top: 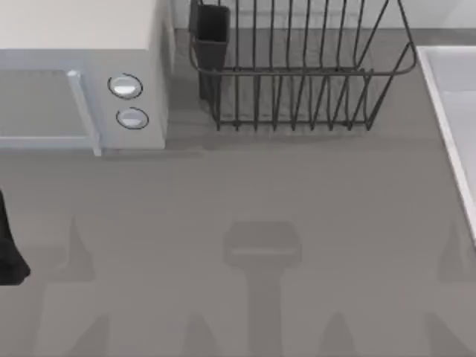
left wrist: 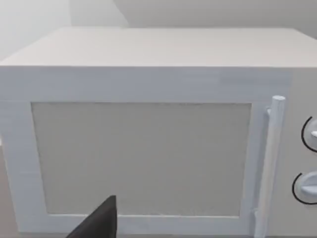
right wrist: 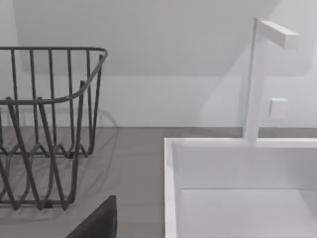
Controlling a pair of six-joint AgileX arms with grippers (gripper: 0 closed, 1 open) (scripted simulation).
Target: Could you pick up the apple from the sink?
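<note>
Right arm faces the pale white straight-rimmed sink (right wrist: pixel 237 168), finger state I cannot tell; descending blind risks clipping that rim or the dark wire rack (right wrist: pixel 44 129).

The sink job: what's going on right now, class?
Nothing is being handled yet. The left arm sits at the table's left edge, its wrist camera facing the microwave. The right wrist camera looks at the sink, its faucet and the wire rack. No apple is in sight.
</note>
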